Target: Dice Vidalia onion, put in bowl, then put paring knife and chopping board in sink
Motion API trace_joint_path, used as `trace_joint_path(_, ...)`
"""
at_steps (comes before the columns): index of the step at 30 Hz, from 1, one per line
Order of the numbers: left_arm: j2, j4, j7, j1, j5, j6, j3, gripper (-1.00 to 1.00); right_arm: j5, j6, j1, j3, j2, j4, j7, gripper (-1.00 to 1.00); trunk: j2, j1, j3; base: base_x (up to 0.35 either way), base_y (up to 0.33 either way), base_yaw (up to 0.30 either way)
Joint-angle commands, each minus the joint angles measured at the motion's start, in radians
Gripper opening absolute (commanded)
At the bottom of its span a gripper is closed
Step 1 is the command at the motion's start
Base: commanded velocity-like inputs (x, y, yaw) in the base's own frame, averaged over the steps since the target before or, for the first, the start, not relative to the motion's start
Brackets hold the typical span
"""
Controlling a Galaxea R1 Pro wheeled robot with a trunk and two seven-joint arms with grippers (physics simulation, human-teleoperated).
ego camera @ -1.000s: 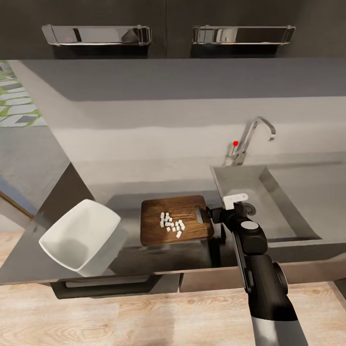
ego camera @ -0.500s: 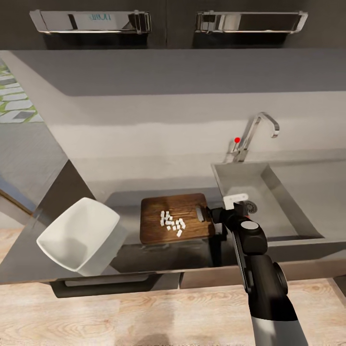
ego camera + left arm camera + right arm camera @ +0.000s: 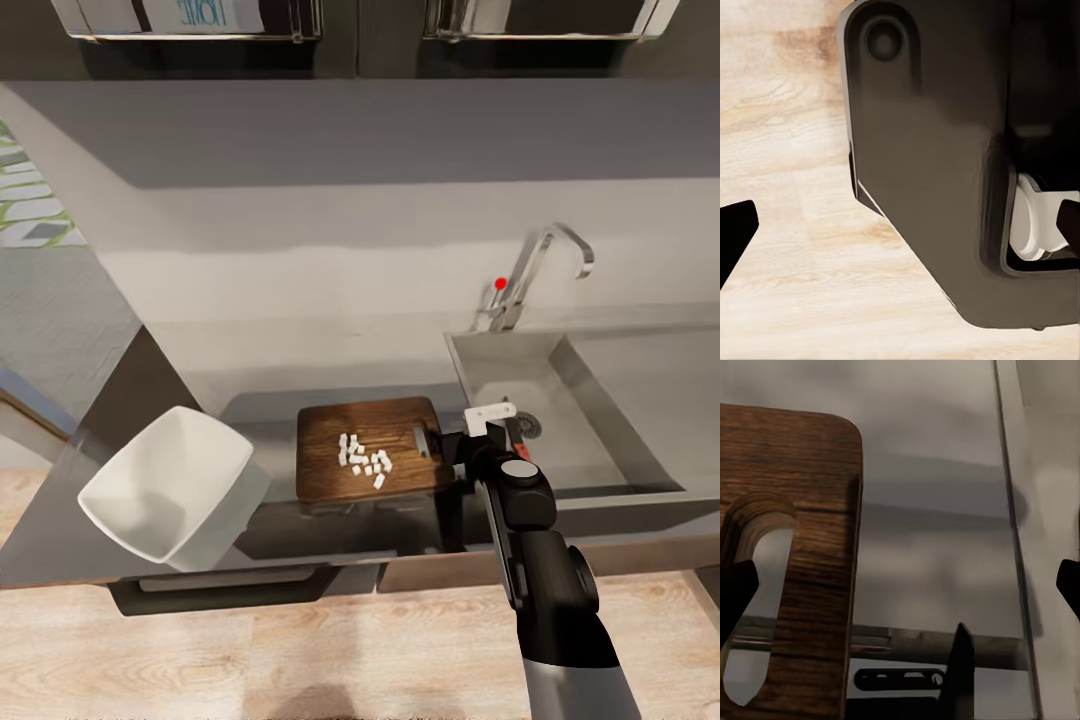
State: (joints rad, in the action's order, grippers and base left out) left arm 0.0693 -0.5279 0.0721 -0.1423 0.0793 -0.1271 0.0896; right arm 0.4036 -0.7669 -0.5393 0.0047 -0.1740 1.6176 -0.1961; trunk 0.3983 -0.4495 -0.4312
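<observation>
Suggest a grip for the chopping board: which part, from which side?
Take the chopping board at its handle-slot end, coming from the sink side, where the right gripper already hangs. That end faces the sink, free of diced onion, which sits nearer the middle, and the slot gives the fingers an edge to clamp. Keep it level, or the pieces would likely slide off.

grey kitchen wall, dark cabinets, pale wood floor

a pale wooden floor [image 3: 300, 660] runs below the dark drawer handle [image 3: 240, 592]; chrome-handled upper cabinets [image 3: 190, 18] hang above the grey backsplash [image 3: 330, 210].
</observation>
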Motion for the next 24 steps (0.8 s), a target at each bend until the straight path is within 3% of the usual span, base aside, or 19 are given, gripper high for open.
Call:
trace_joint_path(1, 0.001, -0.001, 0.000, 0.000, 0.008, -0.002, 0.006, 1.00, 0.011, -0.005, -0.001, 0.000, 0.000, 0.002, -0.008, 1.00, 0.002, -0.001, -0.003, 0.000, 0.019, 0.000)
trace_joint_path(24, 0.001, 0.000, 0.000, 0.000, 0.008, -0.002, 0.006, 1.00, 0.011, -0.005, -0.001, 0.000, 0.000, 0.002, -0.008, 1.00, 0.002, -0.001, -0.040, 0.000, 0.023, 0.000)
